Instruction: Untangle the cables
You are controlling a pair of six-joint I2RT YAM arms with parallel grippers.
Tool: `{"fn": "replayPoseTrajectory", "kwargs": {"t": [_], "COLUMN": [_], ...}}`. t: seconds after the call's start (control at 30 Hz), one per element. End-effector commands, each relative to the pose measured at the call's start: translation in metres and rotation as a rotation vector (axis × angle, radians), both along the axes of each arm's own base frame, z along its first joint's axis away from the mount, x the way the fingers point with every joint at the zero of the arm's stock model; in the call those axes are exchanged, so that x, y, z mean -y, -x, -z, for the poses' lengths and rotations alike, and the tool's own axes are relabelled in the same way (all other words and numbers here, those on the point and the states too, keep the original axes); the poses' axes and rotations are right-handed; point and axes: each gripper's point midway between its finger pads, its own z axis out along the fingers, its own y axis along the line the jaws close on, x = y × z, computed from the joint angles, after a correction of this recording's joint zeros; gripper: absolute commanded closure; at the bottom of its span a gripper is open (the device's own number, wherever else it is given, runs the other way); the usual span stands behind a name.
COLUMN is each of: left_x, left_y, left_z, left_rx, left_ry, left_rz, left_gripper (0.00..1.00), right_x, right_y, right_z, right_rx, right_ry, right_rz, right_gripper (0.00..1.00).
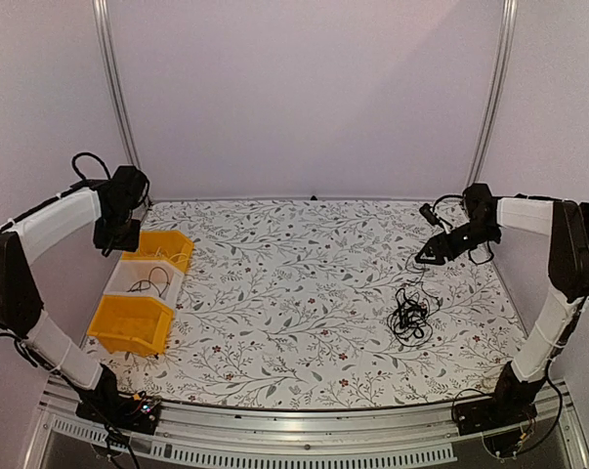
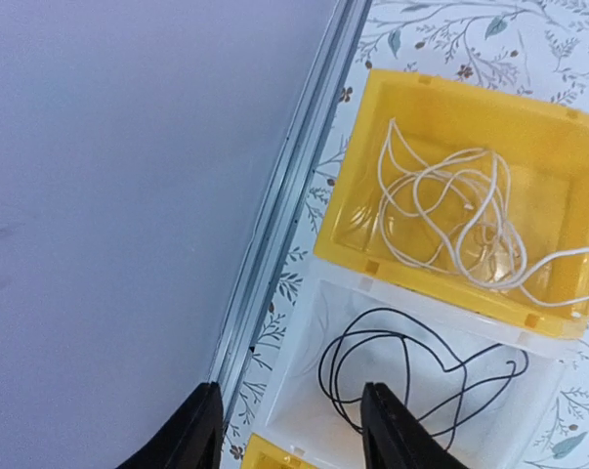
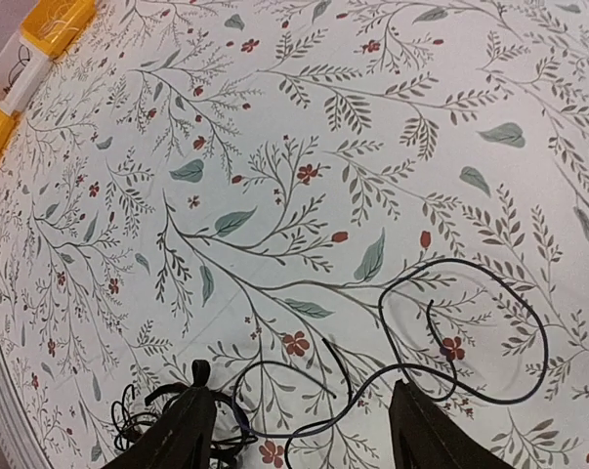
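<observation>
The tangled black cables (image 1: pixel 408 318) lie in a loose bundle on the floral table, right of centre. My right gripper (image 1: pixel 433 254) hovers just beyond them, open and empty. In the right wrist view its open gripper (image 3: pixel 304 435) straddles loose black cable loops (image 3: pixel 450 337), with the denser knot (image 3: pixel 143 425) by the left finger (image 3: pixel 182 430). My left gripper (image 1: pixel 114 240) is open and empty above the bins at the far left. In the left wrist view the gripper (image 2: pixel 294 430) hangs over a white bin (image 2: pixel 304 322) holding a single black cable (image 2: pixel 392 371).
Three bins stand in a row at the left: a yellow bin (image 1: pixel 163 248) holding a white cable (image 2: pixel 450 210), the white bin (image 1: pixel 144 281), and another yellow bin (image 1: pixel 130 322). The left wall and its metal rail (image 2: pixel 284 195) are close to the left gripper.
</observation>
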Motion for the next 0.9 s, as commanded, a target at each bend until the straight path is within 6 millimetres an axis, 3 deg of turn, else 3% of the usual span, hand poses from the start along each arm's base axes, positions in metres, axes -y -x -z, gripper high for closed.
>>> {"fn": "replayPoseTrajectory", "kwargs": {"t": [0.0, 0.1, 0.2, 0.37, 0.57, 0.77, 0.87], "left_x": [0.029, 0.075, 0.137, 0.247, 0.34, 0.4, 0.421], "left_y": [-0.015, -0.032, -0.044, -0.04, -0.011, 0.014, 0.022], "left_z": [-0.057, -0.09, -0.116, -0.14, -0.115, -0.078, -0.063], "left_rx": [0.137, 0.235, 0.334, 0.481, 0.487, 0.384, 0.341], "left_ry": [0.016, 0.078, 0.187, 0.393, 0.573, 0.622, 0.61], "left_rz": [0.069, 0.214, 0.394, 0.708, 0.96, 1.081, 1.105], "left_gripper": [0.51, 0.51, 0.52, 0.51, 0.51, 0.52, 0.53], "right_x": [0.017, 0.031, 0.037, 0.056, 0.061, 0.071, 0.075], "right_y": [-0.012, -0.018, -0.019, -0.029, -0.036, -0.034, -0.02], "right_z": [-0.045, -0.049, -0.041, -0.011, 0.015, 0.042, 0.054], "right_rx": [0.178, 0.224, 0.2, 0.127, 0.073, 0.0, -0.048], "right_ry": [0.11, 0.184, 0.21, 0.297, 0.316, 0.372, 0.393], "right_rz": [0.023, 0.085, 0.121, 0.216, 0.214, 0.234, 0.243], "right_gripper": [0.34, 0.32, 0.32, 0.33, 0.36, 0.37, 0.37]}}
